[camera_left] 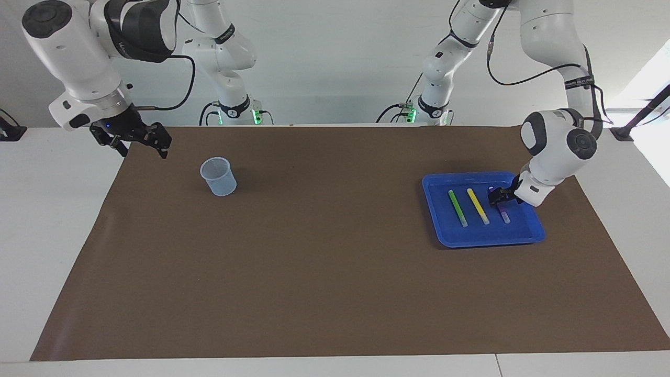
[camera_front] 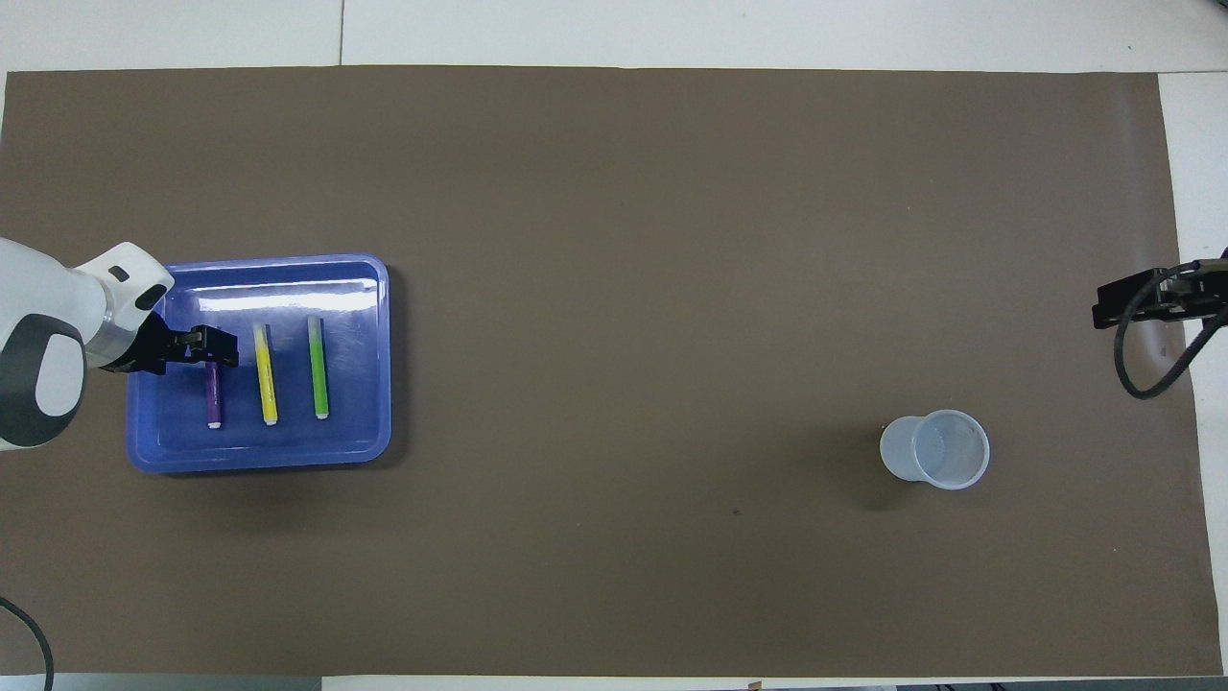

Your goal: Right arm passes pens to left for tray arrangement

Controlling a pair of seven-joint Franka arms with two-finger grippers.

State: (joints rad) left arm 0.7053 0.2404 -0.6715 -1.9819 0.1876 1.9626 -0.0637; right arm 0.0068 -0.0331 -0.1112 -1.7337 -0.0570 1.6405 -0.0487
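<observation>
The blue tray [camera_left: 487, 242] sits on the brown mat toward the left arm's end, and it also shows in the overhead view [camera_front: 288, 453]. Three pens lie side by side in it: green [camera_left: 457, 208] [camera_front: 318, 368], yellow [camera_left: 478, 206] [camera_front: 266, 374] and purple [camera_left: 504, 214] [camera_front: 213, 398]. My left gripper [camera_left: 497, 197] [camera_front: 213, 347] is low in the tray, right at the purple pen's upper part. My right gripper [camera_left: 144, 149] [camera_front: 1113, 307] is open and empty, raised over the mat's edge at the right arm's end; the arm waits.
A small clear plastic cup [camera_left: 218, 177] [camera_front: 935, 449] stands empty on the mat toward the right arm's end, well away from the right gripper. The brown mat [camera_left: 324, 262] covers most of the white table.
</observation>
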